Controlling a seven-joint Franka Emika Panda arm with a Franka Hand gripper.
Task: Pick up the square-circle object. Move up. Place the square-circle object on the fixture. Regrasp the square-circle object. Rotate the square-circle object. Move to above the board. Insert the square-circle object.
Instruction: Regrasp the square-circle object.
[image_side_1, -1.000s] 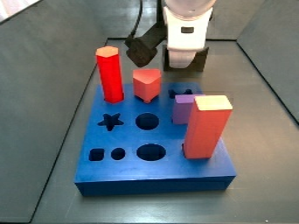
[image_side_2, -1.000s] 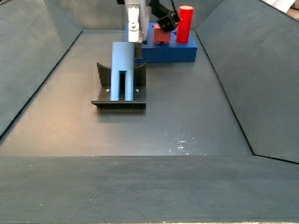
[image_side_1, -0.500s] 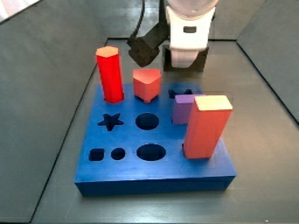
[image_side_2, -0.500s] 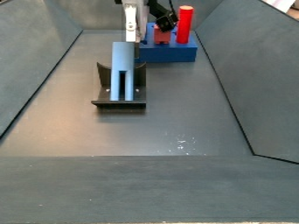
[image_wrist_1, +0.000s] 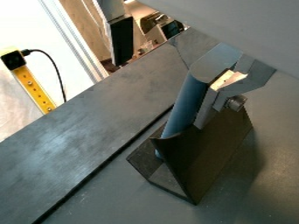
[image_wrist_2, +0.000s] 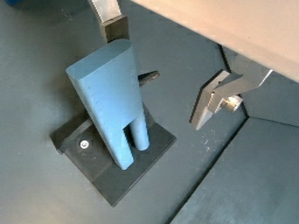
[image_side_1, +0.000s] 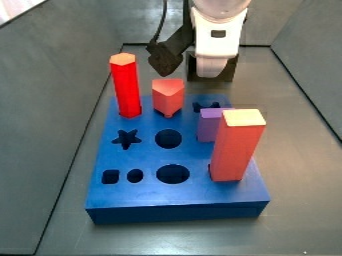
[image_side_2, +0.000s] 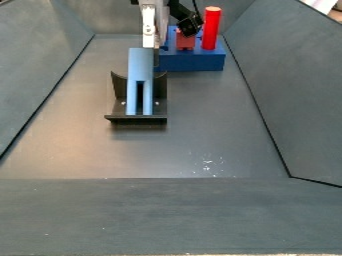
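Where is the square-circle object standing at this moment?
In a side view the square-circle object stands upright on the fixture, nearer the camera than the board; the gripper straddles its top, fingers apart.

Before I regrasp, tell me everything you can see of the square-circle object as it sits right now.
The square-circle object is a long matte grey-blue bar, plastic-looking, split at its lower end into two thin parallel prongs; its top is cut flat. It stands about upright on the fixture, prongs down on the dark base plate, leaning against the bracket. In a side view it sits in front of the blue board. The gripper is open around its top: both silver fingers stand apart from it, neither touching.
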